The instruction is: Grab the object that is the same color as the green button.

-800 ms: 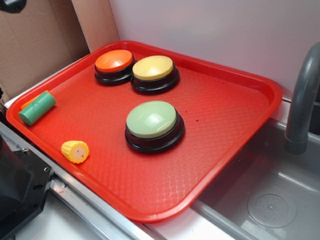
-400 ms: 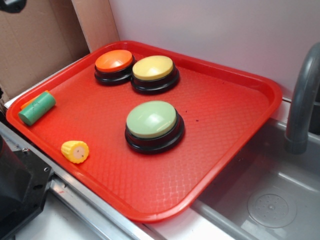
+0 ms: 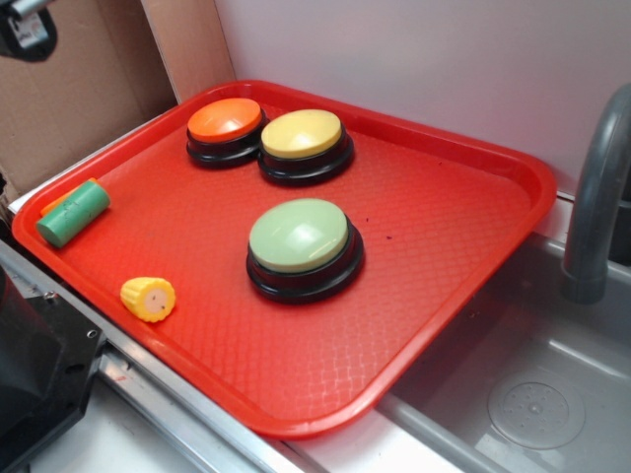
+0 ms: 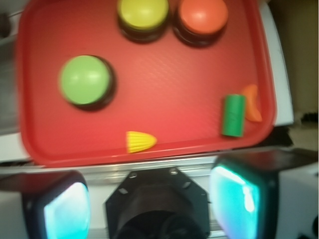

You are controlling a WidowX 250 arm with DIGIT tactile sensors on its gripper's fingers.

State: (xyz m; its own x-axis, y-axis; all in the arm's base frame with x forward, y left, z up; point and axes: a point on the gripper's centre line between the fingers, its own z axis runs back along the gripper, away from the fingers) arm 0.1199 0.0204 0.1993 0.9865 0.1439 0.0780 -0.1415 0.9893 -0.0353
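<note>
Presently, the red tray carries six items. The object, a small teal-green cylinder with a separate orange piece alongside it, lies on its side at the tray's left edge in the exterior view; in the wrist view it sits at the right side of the tray, orange piece just beside it toward the rim. The green button stands near the tray's middle, well apart from the object. The orange button and yellow button stand side by side at the far end, close together. The yellow corn piece lies near the front rim, between the object and the green button.

The gripper appears at the bottom of the wrist view, outside the tray's near rim; its two fingers stand wide apart, holding nothing. A grey sink adjoins the tray on the right.
</note>
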